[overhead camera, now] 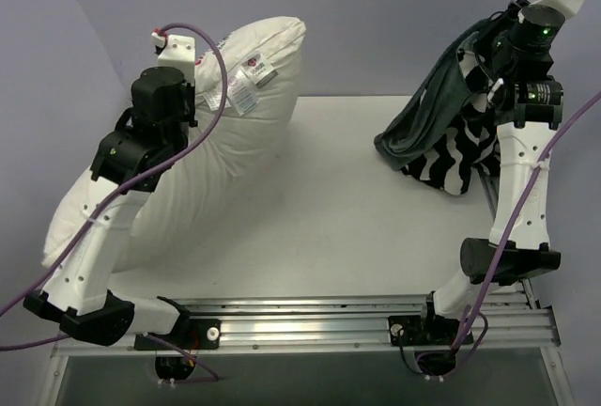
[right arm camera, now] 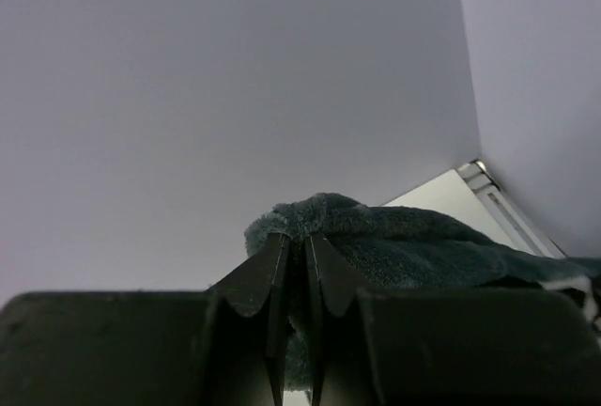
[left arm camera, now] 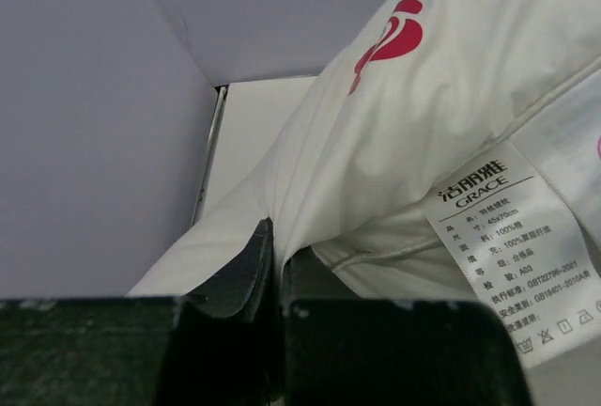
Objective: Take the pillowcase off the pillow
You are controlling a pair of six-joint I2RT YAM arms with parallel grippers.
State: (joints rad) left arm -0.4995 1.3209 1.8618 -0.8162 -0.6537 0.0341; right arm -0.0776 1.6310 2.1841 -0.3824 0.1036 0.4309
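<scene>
Over the white table point(overhead camera: 347, 209) the grippers hold the pillow point(overhead camera: 268, 96), left, and the pillowcase point(overhead camera: 434, 117), right.

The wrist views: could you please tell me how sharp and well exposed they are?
Left wrist: the label on the pillow reads sharply, but the left gripper is underexposed, nearly black. Right wrist: the pillowcase pile is fairly crisp, the right gripper a dark silhouette against an evenly lit wall.

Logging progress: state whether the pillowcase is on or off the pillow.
Off: the pillowcase hangs from the right gripper, apart from the bare pillow in the left gripper.
</scene>
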